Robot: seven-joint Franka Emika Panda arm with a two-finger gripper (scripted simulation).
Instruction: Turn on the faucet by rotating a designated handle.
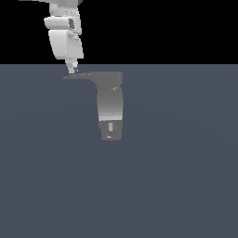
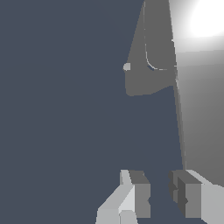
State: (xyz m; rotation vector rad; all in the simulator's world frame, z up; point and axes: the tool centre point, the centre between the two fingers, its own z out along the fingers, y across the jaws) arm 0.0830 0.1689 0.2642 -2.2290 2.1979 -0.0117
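Faucet (image 1: pixel 110 104) parts are proving hard to separate in both views, since everything is rendered in the same matte grey. One faucet is standing on the slate-blue floor (image 1: pixel 186 176) in the exterior view, sitting a little toward that view's left of centre, with its shaded cylindrical body running down to a darker boxy end that is carrying a small light slot. One handle (image 1: pixel 80 76) is sticking out sideways from the blocky top toward the exterior view's left, thinning to a point; its tip is blending into the floor colour and is difficult to trace.

One white robot arm (image 1: pixel 65 35) is coming in from above, its upper links being cut off by the frame edge against the black background. The gripper (image 1: pixel 72 69) is hanging just over the outer part of the handle, and whether it is touching the lever cannot be told at this size.

In the wrist view two grey fingers (image 2: pixel 140 192) are showing, standing spread apart with bare floor between them and nothing pinched. Beyond them a grey surface of the faucet (image 2: pixel 151 52) is showing, partly washed out by a bright glare and cut off at the picture's edge; which part is which there is unclear.
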